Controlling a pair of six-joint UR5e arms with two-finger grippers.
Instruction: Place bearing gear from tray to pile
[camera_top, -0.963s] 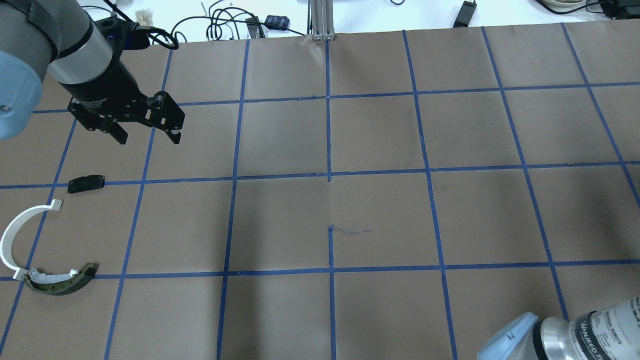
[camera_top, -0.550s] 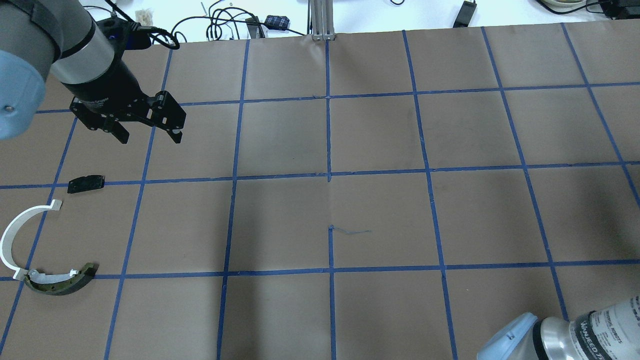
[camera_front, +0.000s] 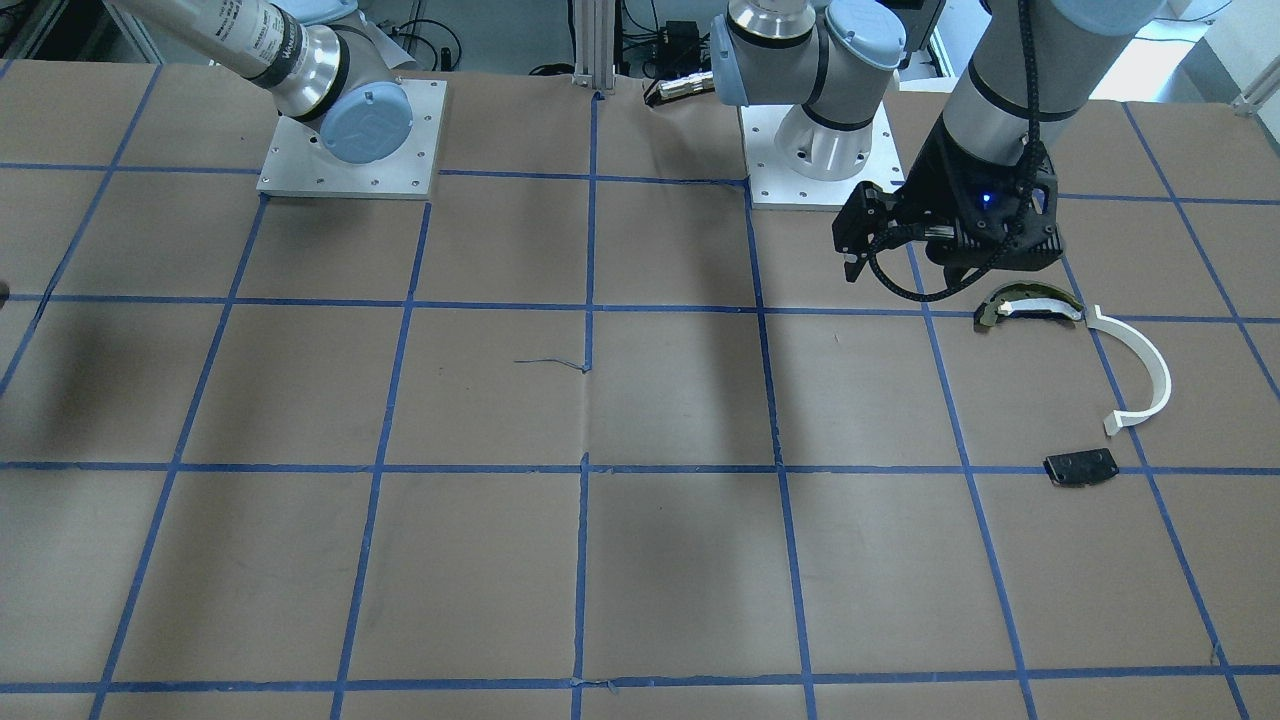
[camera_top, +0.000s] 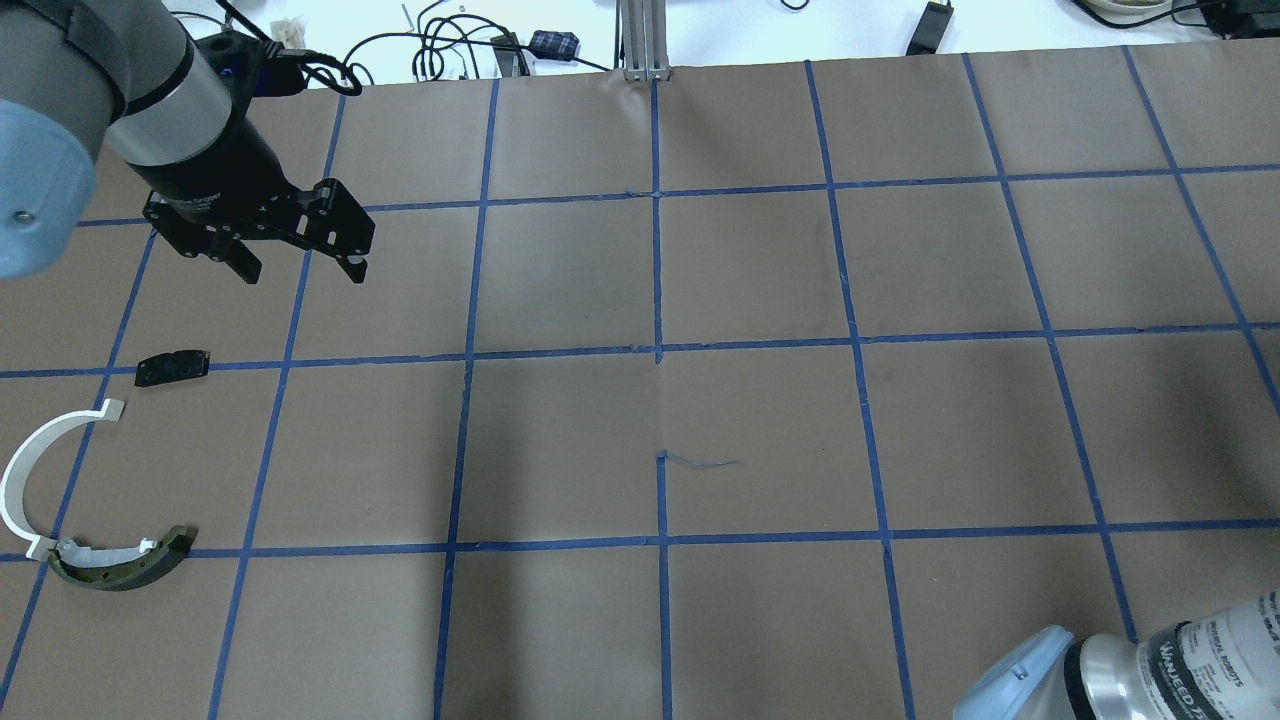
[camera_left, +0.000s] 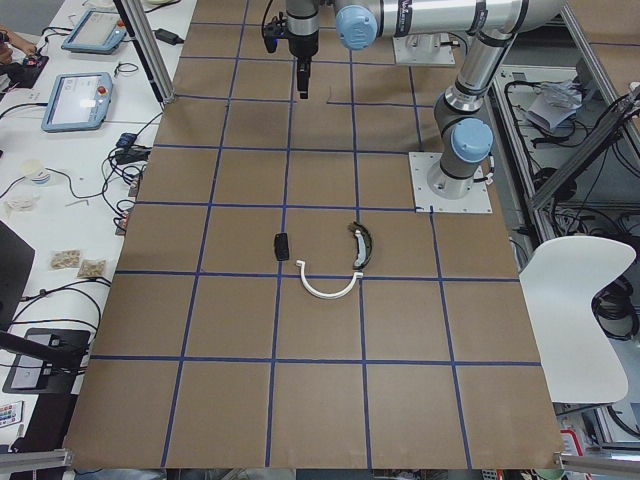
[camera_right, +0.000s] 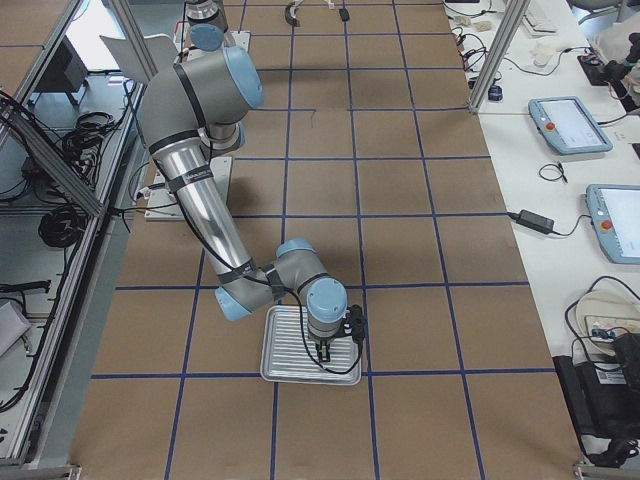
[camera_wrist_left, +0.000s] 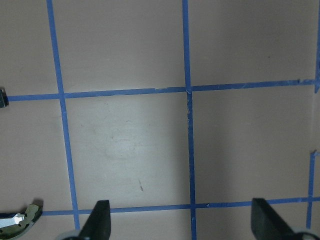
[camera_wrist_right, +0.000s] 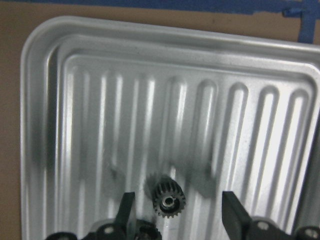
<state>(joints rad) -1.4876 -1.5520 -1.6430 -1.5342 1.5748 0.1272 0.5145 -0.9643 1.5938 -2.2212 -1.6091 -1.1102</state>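
You'll see the bearing gear (camera_wrist_right: 167, 202) lying on the tray (camera_wrist_right: 40, 125) near the right edge of the worktop (camera_right: 420, 300), between the spread fingers of the right end effector (camera_wrist_right: 178, 197), ungrasped. The left end effector (camera_top: 301, 270) is released too.

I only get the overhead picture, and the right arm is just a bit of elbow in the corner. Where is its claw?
Observer: The right gripper hangs just above a ribbed metal tray, pointing down at it.
Operator: Is the gear in there?
Observer: Yes, one small dark toothed gear sits on the tray floor, its hole facing up.
Operator: Did the claw grab it?
Observer: Not yet. The jaws stand open, one on each side of the gear, not touching it.
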